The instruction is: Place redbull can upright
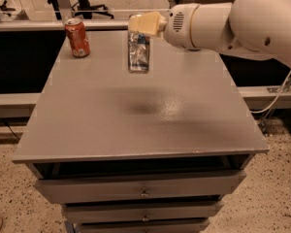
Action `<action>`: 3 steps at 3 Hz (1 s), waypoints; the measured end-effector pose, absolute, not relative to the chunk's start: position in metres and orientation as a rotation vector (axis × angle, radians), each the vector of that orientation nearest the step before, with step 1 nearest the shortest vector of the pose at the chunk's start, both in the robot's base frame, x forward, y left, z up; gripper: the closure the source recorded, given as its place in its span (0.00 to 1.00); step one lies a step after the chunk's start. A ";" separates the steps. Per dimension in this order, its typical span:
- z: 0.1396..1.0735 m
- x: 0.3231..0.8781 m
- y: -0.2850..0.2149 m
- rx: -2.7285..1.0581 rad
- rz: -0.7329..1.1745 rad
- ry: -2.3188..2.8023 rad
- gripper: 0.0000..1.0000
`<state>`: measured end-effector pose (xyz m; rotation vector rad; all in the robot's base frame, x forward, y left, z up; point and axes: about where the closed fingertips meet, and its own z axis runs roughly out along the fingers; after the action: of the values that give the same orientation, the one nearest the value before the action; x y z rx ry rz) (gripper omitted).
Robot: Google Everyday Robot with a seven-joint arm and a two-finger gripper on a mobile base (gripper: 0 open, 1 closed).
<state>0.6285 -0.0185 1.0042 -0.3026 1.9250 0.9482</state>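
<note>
One redbull can (138, 55) in hand (139, 28) above table (184, 130)

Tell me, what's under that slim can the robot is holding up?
Only bare grey table and a dark shadow. The gripper, above the table's far side, hides the top of the can.

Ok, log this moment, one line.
hand: above rear of grey table, shut on slim blue-and-silver metal redbull can | can: roughly upright, unplaced | orange soda can: upright, back left

Three cans: one redbull can (138, 56), one orange can (77, 37), one blue can; one claw (139, 28), above one table (136, 125).
</note>
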 end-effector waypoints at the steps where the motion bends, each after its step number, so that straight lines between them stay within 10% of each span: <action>1: 1.004 0.628 -0.018 -0.304 0.947 1.925 1.00; 3: 1.004 0.625 -0.012 -0.499 0.859 1.779 1.00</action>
<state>0.6249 -0.0121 1.0044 -0.4989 1.7792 0.8587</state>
